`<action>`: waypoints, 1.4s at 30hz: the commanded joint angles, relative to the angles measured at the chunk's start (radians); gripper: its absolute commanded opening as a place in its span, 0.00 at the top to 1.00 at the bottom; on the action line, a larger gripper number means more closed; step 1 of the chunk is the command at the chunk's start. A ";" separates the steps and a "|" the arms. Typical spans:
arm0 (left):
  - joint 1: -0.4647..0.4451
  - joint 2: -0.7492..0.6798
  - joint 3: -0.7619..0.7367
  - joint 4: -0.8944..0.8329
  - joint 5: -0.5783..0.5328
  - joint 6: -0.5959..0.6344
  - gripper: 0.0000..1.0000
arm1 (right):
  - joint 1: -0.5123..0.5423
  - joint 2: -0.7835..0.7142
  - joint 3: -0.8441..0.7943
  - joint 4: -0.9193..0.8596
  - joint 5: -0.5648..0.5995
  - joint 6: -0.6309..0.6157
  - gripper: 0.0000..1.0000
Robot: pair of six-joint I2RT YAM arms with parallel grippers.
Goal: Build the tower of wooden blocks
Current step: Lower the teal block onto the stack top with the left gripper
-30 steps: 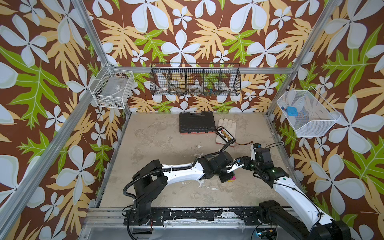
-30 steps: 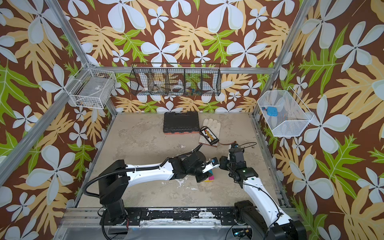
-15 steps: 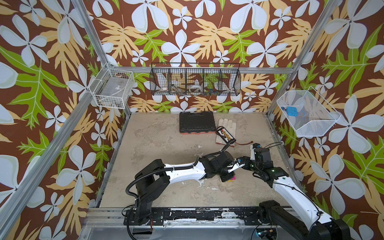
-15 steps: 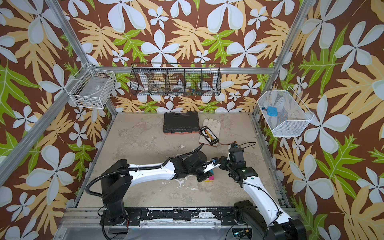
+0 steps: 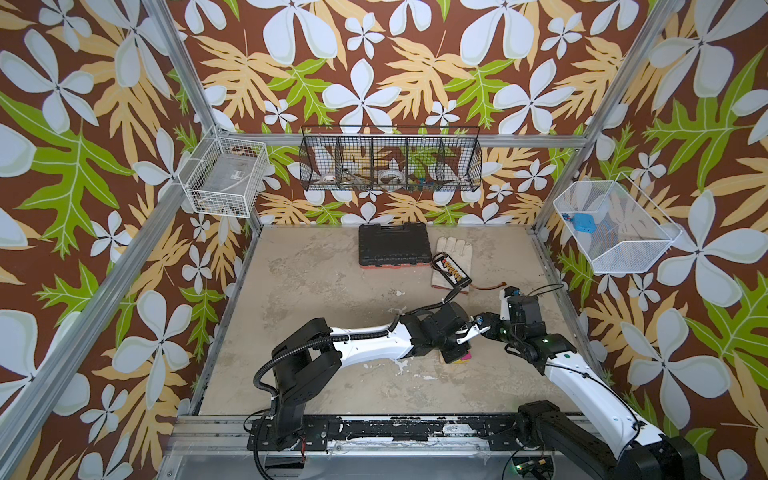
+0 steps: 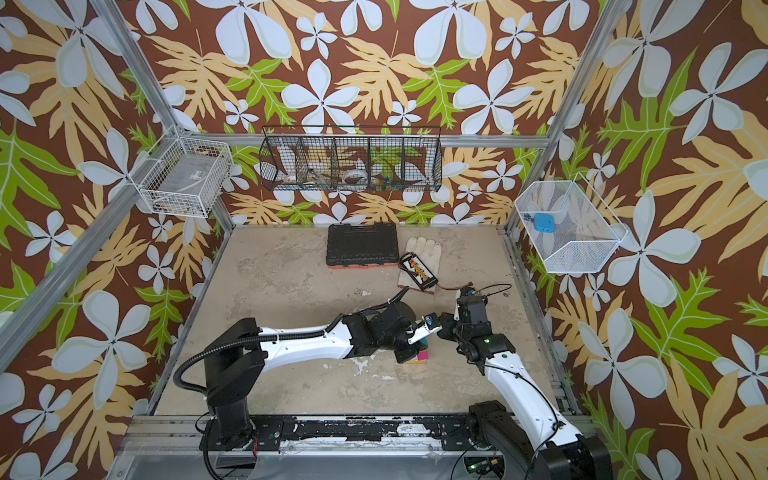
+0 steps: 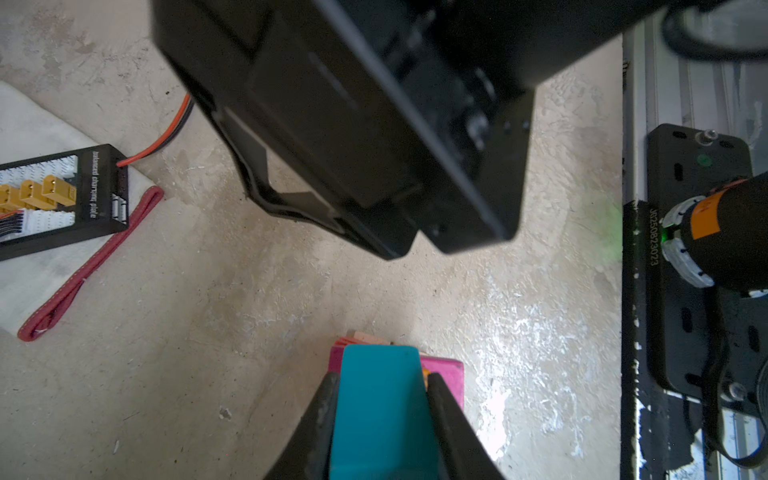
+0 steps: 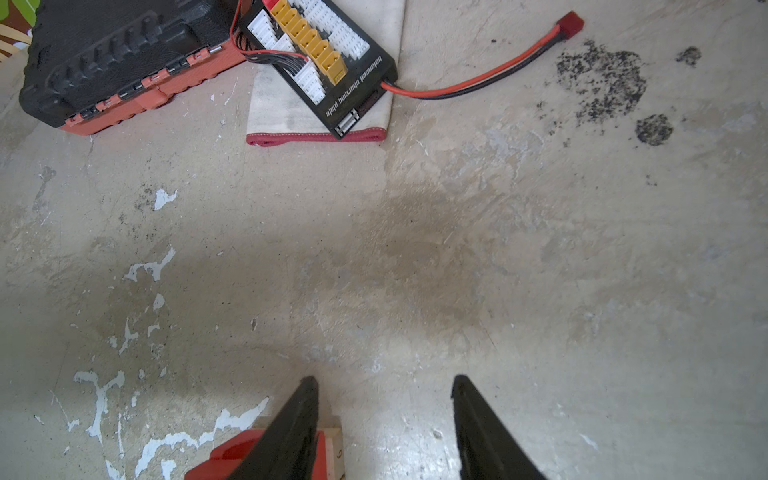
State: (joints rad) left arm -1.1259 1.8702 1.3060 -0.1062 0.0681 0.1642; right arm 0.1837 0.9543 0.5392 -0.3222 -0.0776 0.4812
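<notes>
- While the left gripper (image 7: 382,379) is clamped on the teal block (image 7: 380,419) at the bottom centre of the left wrist view, the wood block tower (image 7: 446,374) lies right beneath it, with magenta and pink edges peeking out around the block.
- In a top view the tower (image 6: 420,356) sits just right of centre, mostly hidden by the left wrist.
- Lower straight down and square the teal block to the layer below before letting go (a skewed release would likely nudge the stack).
- The right gripper (image 8: 384,380) stands partly open and empty, low in its wrist view, with a red block (image 8: 232,455) just beside one finger. Any move it makes should steer away from the stack.
</notes>
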 commanded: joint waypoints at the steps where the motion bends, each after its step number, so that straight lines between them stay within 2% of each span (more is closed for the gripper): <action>1: 0.001 -0.007 -0.001 -0.015 -0.017 -0.004 0.94 | -0.001 0.002 0.002 0.017 0.001 -0.007 0.48; 14: 0.001 -0.020 -0.018 -0.012 -0.025 -0.006 0.89 | -0.001 0.005 0.004 0.016 -0.003 -0.007 0.48; 26: 0.002 -0.031 -0.027 0.000 -0.027 -0.008 0.71 | 0.000 0.007 0.003 0.018 -0.005 -0.008 0.48; 28: 0.001 -0.034 -0.031 0.005 -0.025 -0.008 0.65 | 0.000 0.008 0.001 0.018 -0.004 -0.008 0.48; 42: 0.001 -0.036 -0.031 0.014 -0.002 -0.009 0.63 | -0.001 0.012 0.001 0.019 -0.012 -0.009 0.48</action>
State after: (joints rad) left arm -1.1259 1.8412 1.2736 -0.1009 0.0616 0.1577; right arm 0.1833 0.9653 0.5392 -0.3157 -0.0830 0.4816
